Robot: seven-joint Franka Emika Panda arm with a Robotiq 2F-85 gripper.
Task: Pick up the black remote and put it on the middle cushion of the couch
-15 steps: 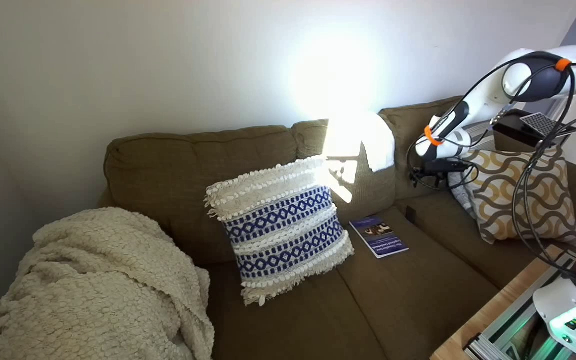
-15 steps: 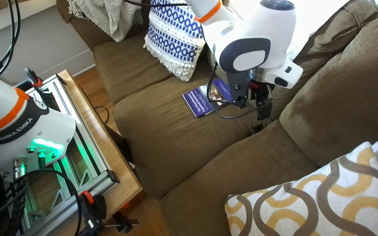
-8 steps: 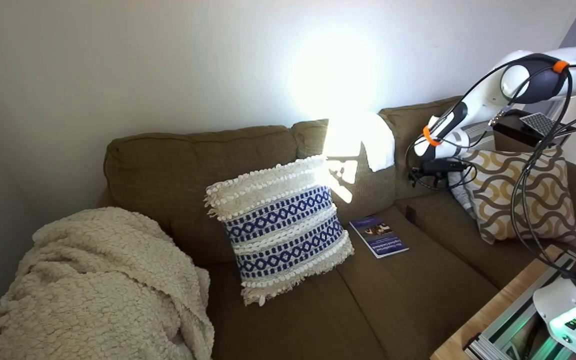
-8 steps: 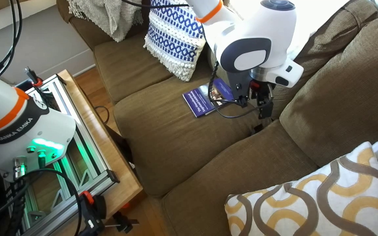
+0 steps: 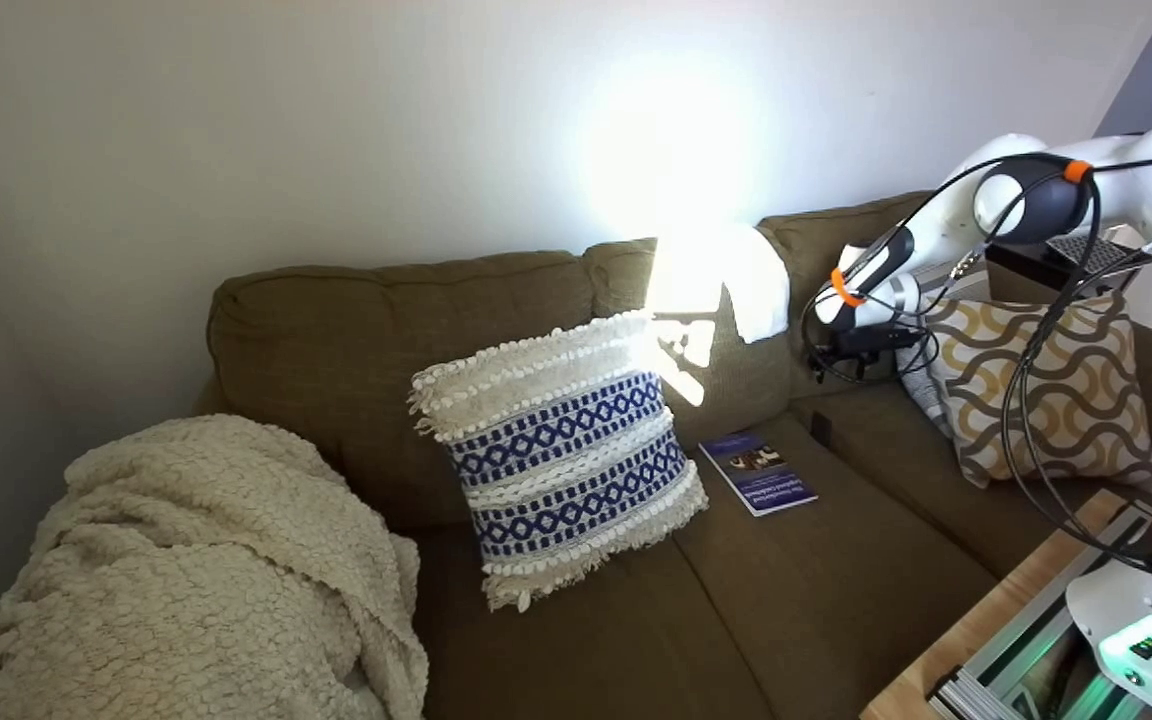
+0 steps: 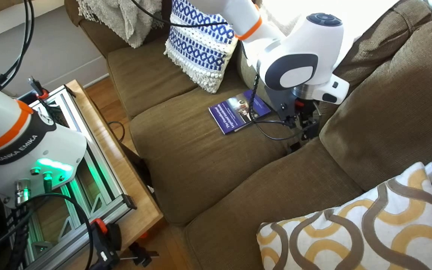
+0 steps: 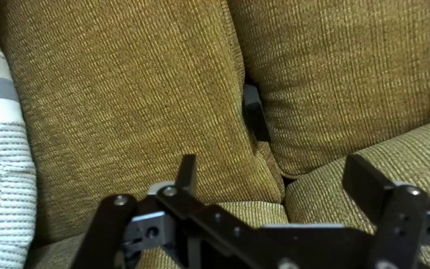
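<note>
Hand spread; at its twelve o'clock in the wrist view, black remote between middle cushion and end cushion; probably light, stiff, smooth; best pinched across its exposed sides.

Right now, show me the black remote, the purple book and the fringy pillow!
Black remote (image 7: 256,116): in the wrist view, on its exposed part.
Purple book (image 5: 758,474): in an exterior view, on its cover.
Blue-and-white fringed pillow (image 5: 564,455): in an exterior view, on its patterned front.

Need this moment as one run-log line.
jaws: open, empty | black remote: lodged between middle cushion and next seat cushion | book: on middle cushion | grasp: not yet made
</note>
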